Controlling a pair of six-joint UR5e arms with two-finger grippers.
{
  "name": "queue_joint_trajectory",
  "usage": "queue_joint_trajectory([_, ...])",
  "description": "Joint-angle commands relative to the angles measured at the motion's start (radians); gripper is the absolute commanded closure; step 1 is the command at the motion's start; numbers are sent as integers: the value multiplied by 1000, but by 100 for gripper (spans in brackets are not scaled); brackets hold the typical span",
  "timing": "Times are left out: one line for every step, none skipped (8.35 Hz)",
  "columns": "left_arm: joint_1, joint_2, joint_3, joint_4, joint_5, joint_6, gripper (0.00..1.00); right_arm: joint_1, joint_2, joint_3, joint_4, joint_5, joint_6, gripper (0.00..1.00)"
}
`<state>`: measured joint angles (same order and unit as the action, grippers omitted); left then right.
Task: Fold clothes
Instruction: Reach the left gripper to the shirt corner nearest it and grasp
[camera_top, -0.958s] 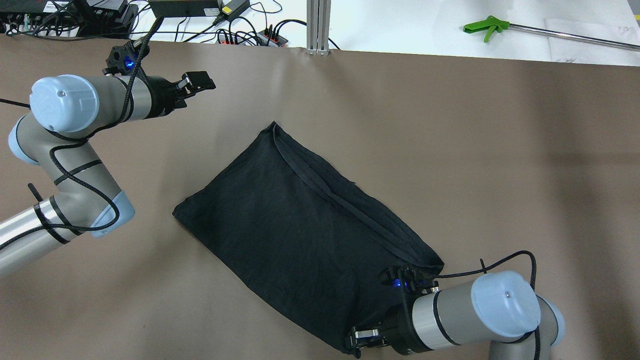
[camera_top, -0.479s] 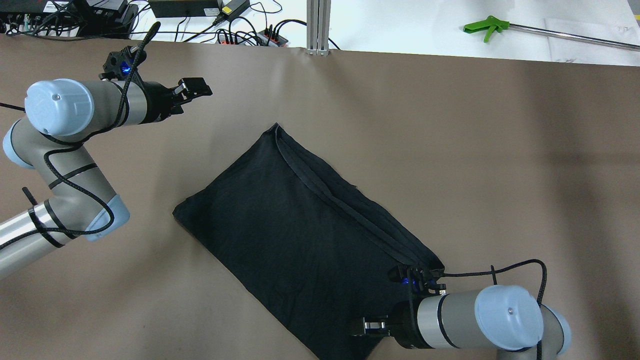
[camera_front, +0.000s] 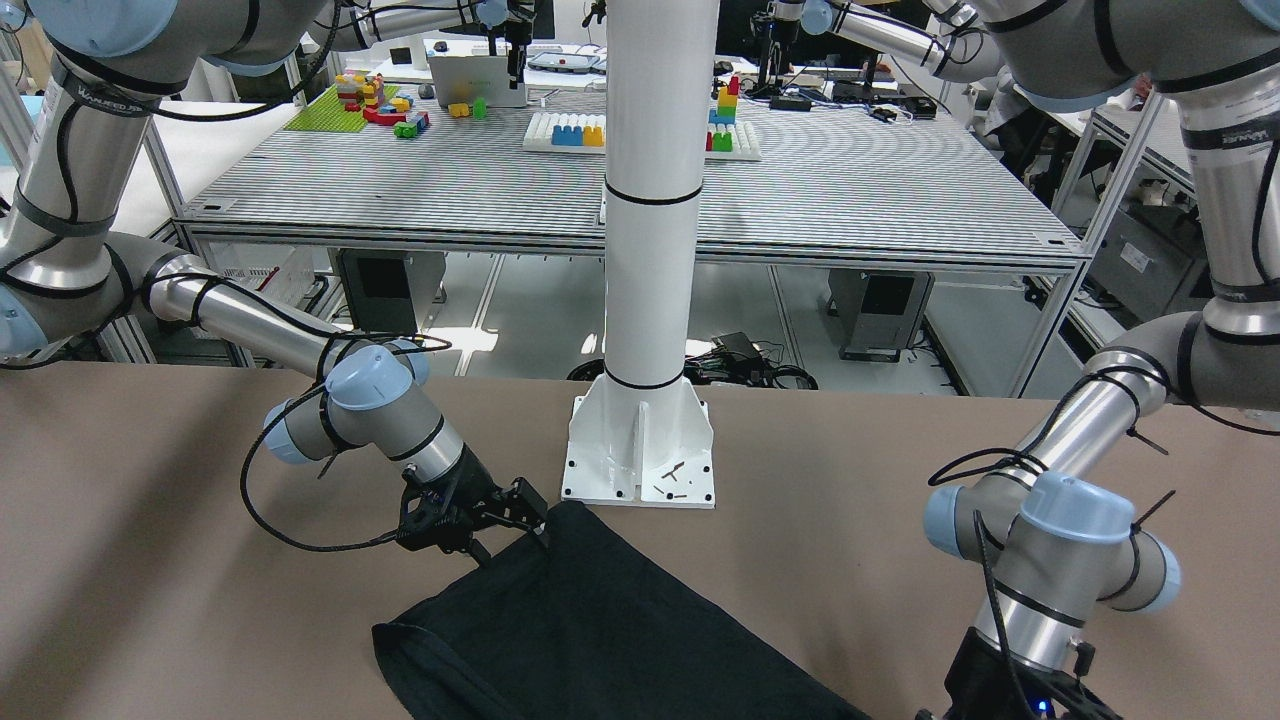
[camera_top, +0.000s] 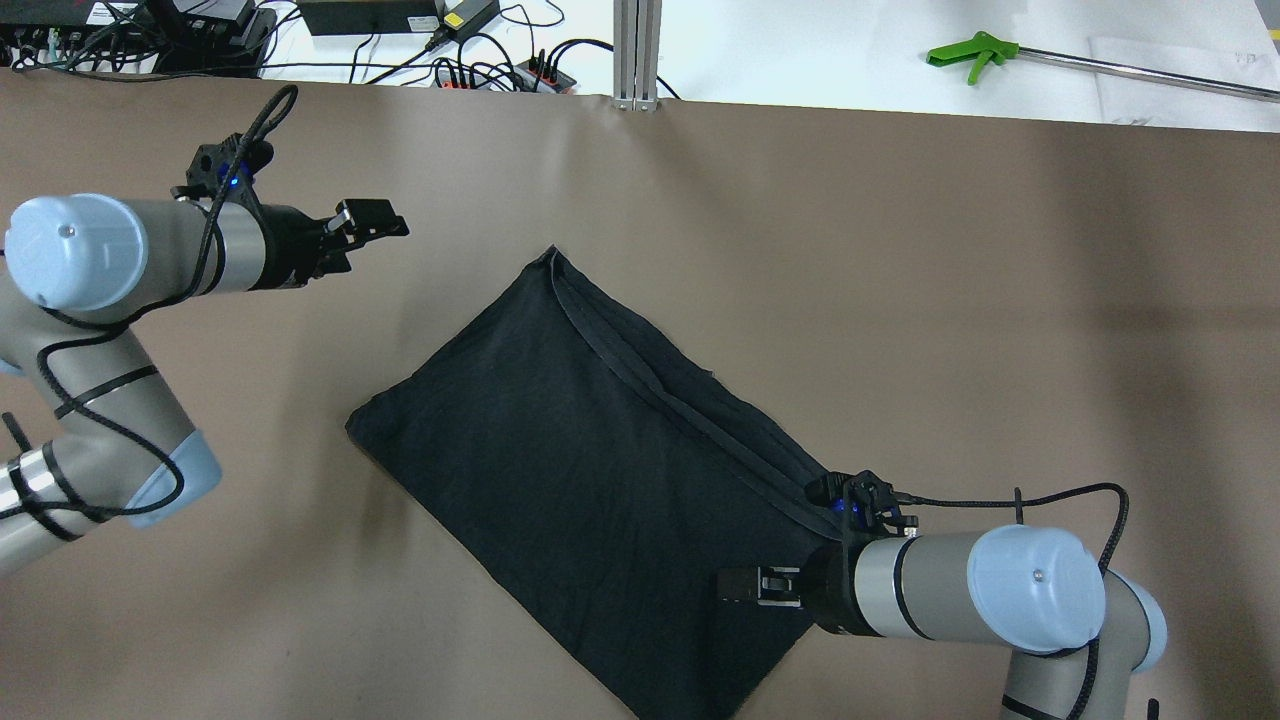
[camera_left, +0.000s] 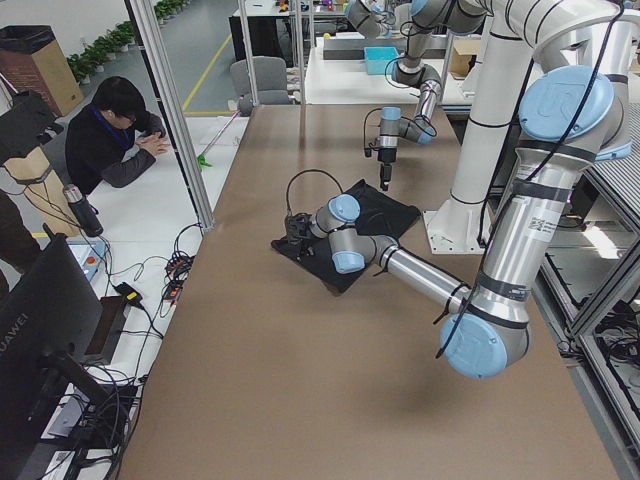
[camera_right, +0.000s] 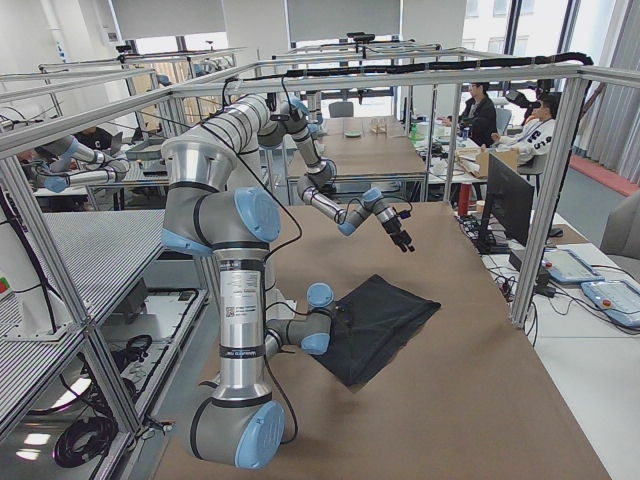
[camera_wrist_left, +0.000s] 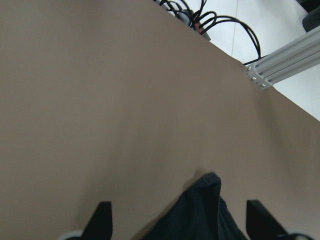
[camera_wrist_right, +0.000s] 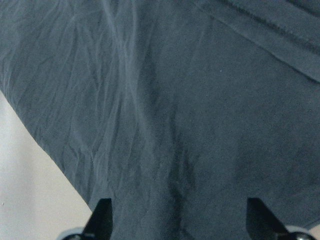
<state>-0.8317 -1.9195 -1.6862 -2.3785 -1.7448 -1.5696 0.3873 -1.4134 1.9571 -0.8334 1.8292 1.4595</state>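
A black garment (camera_top: 600, 470) lies folded flat on the brown table, slanting from the far middle to the near right; it also shows in the front view (camera_front: 600, 620). My right gripper (camera_top: 742, 587) hovers open over its near right part, jaws wide apart above the cloth (camera_wrist_right: 175, 125) with nothing between them in the right wrist view. My left gripper (camera_top: 372, 222) is open and empty over bare table at the far left, clear of the garment. The left wrist view shows the garment's far corner (camera_wrist_left: 205, 210) beyond the fingertips.
Cables and power strips (camera_top: 480, 60) and an aluminium post (camera_top: 637, 50) line the far edge. A green-handled tool (camera_top: 970, 52) lies at the back right. The white robot pedestal (camera_front: 640, 450) stands at the near edge. Seated operators (camera_left: 115, 135) show beside the table.
My right gripper has moved from the garment's near corner farther in over the cloth, and the garment lies flatter. My left gripper has drawn back toward the left and nearer side.
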Motion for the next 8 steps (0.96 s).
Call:
queue_joint_trajectory([62,160,-101,-5,1,-10,6,47,10,-4,-32,-24,-11,6])
queue_joint_trajectory([98,174,-93,-24,13,-7,7,48,10,-6,-32,-43,-11,6])
queue_joint_trajectory([135,180,-92,-33,69,-13,7,48,10,-7,-33,-57,-11,6])
queue_joint_trajectory([184,180,-69,-45,123,-38,7,50,10,-14,-32,-61,-11,6])
queue_joint_trajectory([222,163,-6,-106,154,-58,7,54,11,-14,-33,-61,-11,6])
queue_joint_trajectory([226,163,26,-125,177,-52,7,56,11,-21,-33,-61,-11,6])
queue_joint_trajectory([249,172,31,-123,203,-49,7,61,20,-27,-35,-61,-11,6])
queue_joint_trajectory([264,171,48,-122,223,-49,7,62,28,-33,-39,-61,-10,6])
